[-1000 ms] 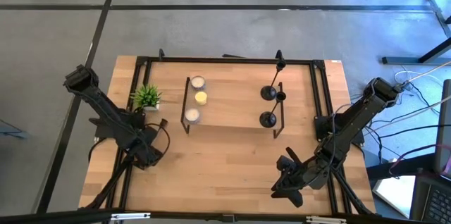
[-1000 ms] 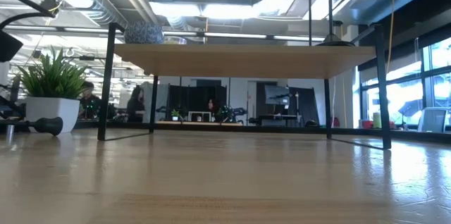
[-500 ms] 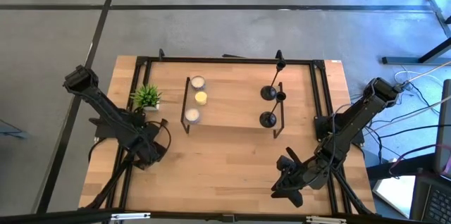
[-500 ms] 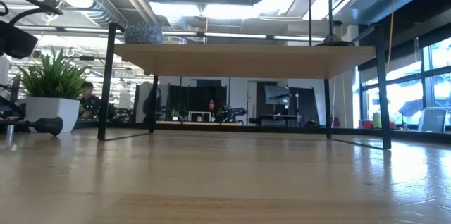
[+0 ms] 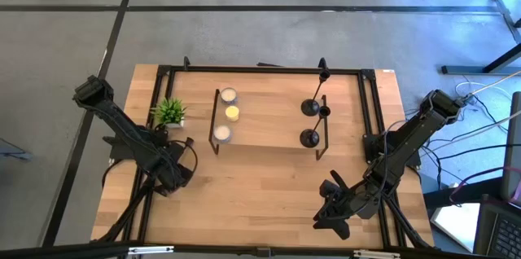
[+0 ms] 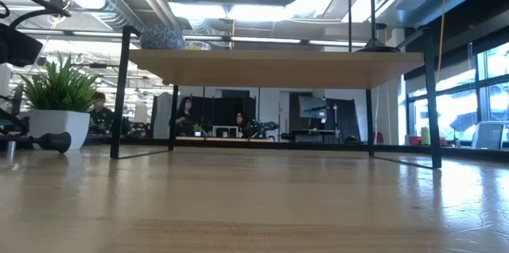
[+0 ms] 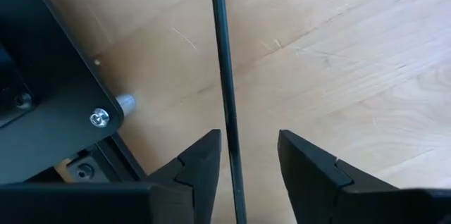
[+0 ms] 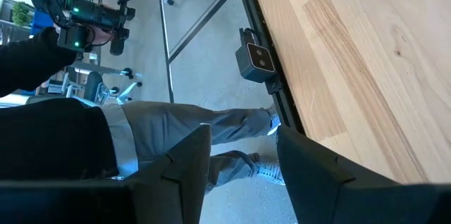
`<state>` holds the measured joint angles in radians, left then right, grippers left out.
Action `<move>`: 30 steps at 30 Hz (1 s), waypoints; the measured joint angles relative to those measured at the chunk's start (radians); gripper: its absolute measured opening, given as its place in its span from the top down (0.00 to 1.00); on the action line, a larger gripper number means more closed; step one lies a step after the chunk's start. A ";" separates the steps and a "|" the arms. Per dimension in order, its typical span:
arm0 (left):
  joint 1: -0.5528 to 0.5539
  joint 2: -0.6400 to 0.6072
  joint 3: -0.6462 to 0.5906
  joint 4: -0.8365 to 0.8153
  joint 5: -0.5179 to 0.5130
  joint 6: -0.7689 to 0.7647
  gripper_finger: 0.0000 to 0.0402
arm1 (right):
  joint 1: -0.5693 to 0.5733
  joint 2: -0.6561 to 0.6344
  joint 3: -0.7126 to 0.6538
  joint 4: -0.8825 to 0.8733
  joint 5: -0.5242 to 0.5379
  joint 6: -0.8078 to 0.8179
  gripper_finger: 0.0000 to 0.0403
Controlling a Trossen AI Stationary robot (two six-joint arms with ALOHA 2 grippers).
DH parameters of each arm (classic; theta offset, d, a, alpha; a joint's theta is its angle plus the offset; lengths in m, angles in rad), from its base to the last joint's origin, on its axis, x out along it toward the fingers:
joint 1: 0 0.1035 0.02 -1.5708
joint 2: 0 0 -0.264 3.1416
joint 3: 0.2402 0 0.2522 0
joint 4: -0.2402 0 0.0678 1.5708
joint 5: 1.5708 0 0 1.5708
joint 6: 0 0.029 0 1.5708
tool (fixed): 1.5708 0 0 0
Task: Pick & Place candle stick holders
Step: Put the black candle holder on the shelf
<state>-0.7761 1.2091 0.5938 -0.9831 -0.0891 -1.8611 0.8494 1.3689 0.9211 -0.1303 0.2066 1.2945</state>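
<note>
Two candle stick holders (image 5: 310, 107) (image 5: 309, 138) stand upright by their round bases on the right end of the wooden shelf (image 5: 269, 141). Another lies on the table at the left; its thin black stem (image 7: 224, 69) shows in the left wrist view and one end (image 6: 49, 141) in the low view. My left gripper (image 7: 250, 143) (image 5: 167, 179) points down over that stem, open, one finger on each side. My right gripper (image 5: 328, 210) (image 8: 243, 136) hangs open over the table's near right corner with nothing between its fingers. My left gripper comes from above with its fingers across the lying holder's stem (image 7: 228, 146). The stem runs close beside one fingertip (image 7: 208, 155) and well apart from the other. Whether that finger touches it, I cannot tell. The stem lies a little above the table.
Three small candles (image 5: 228, 94) (image 5: 232, 113) (image 5: 221, 133) sit on the shelf's left end. A potted plant (image 5: 169, 112) stands close behind my left gripper. A black frame (image 5: 260, 69) rims the table. Beyond the near edge stands a person in grey trousers (image 8: 183, 122).
My left gripper has stayed over the lying holder and its wrist has turned a little; a dark part of that arm has come further into the low view's upper left. The holder has kept still.
</note>
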 joint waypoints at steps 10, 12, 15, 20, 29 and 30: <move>0.000 0.000 0.000 0.038 -0.005 -0.003 0.73 | 0.000 0.000 0.000 0.000 0.000 0.000 0.58; 0.000 0.000 0.000 0.038 -0.002 -0.003 0.75 | 0.000 0.000 0.000 0.000 0.000 0.000 0.58; 0.000 0.000 0.000 0.038 -0.004 -0.003 0.76 | 0.000 0.000 0.000 0.000 0.000 0.000 0.58; 0.000 0.041 0.000 0.046 -0.006 0.012 0.77 | 0.000 0.000 0.000 0.000 0.000 0.000 0.58; 0.000 0.116 0.000 0.076 -0.006 0.015 0.80 | 0.000 0.000 0.000 0.000 0.001 0.000 0.58; 0.000 0.120 0.000 0.077 -0.006 0.015 0.81 | 0.000 0.000 0.000 0.000 0.001 0.000 0.58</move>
<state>-0.7761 1.3286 0.5938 -0.9063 -0.0949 -1.8458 0.8495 1.3689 0.9211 -0.1305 0.2071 1.2942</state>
